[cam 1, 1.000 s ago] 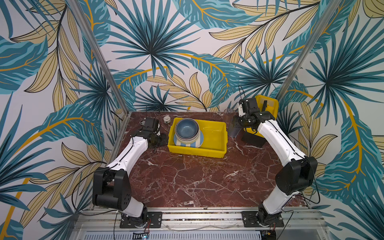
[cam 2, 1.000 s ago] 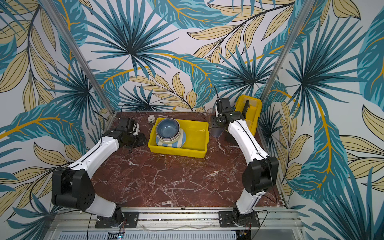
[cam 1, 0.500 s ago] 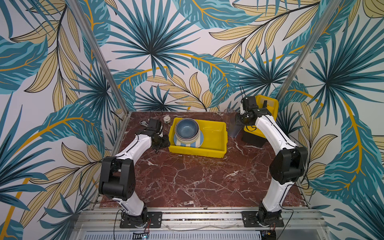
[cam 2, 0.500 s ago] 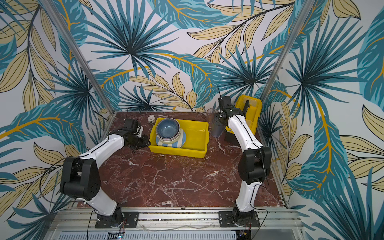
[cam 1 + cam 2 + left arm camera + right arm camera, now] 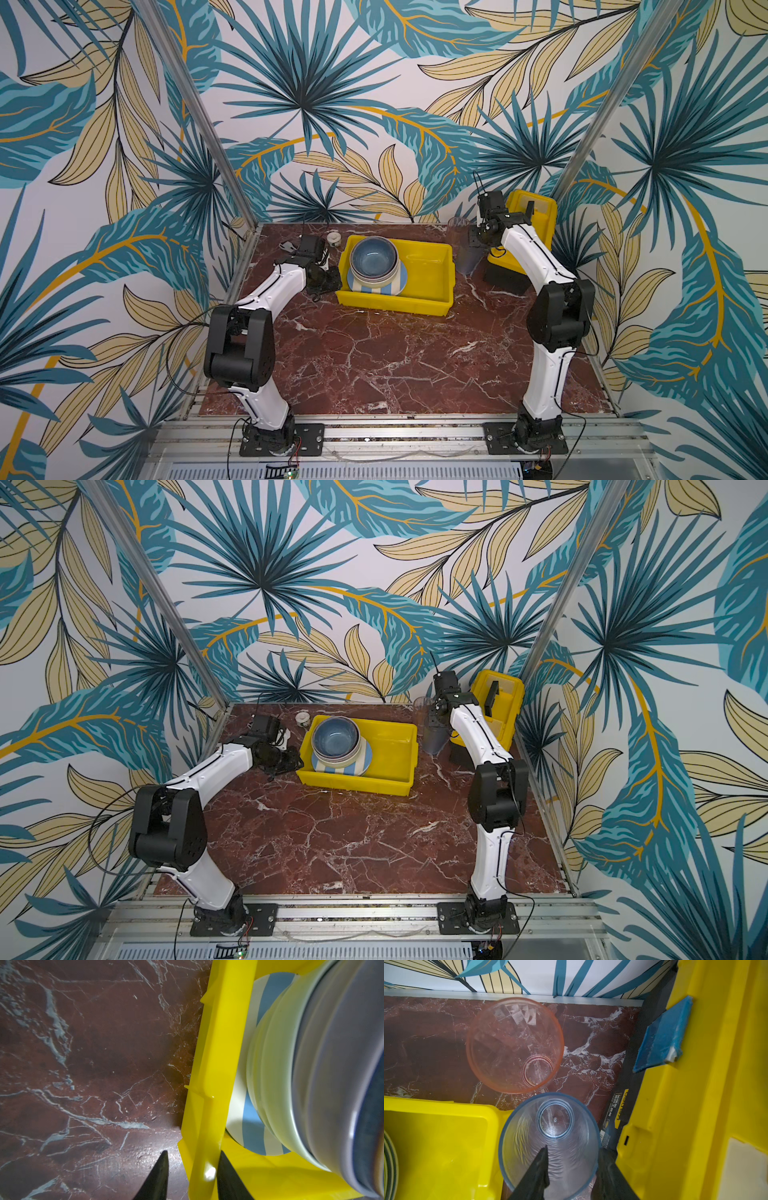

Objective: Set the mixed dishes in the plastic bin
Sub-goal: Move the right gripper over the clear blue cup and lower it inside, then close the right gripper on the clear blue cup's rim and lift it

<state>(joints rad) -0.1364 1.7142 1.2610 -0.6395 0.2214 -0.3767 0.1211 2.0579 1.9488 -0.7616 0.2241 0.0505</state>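
Left wrist view: yellow bin (image 5: 209,1088), upper middle in both top views, holds stacked bowls (image 5: 274,1064) on a striped plate (image 5: 252,1134); left gripper (image 5: 192,1152) spread astride its rim; right wrist view: right gripper (image 5: 573,1148) spread astride a tumbler (image 5: 517,1136) wall.

The stacked bowls (image 5: 373,258) are covering most of the striped plate (image 5: 365,287) inside the yellow bin (image 5: 390,301), so anything lying beneath them is hiding from view. In the left wrist view that stack is blurring and running off the edge. The left tool (image 5: 193,1152) is showing only two fingertips astride the bin's rim (the rest is cropped); the right tool (image 5: 573,1148), beside the bin at the blue-rimmed tumbler (image 5: 527,1126), is showing likewise. Left of the bin, the small white roll (image 5: 333,237) is appearing too small to identify.
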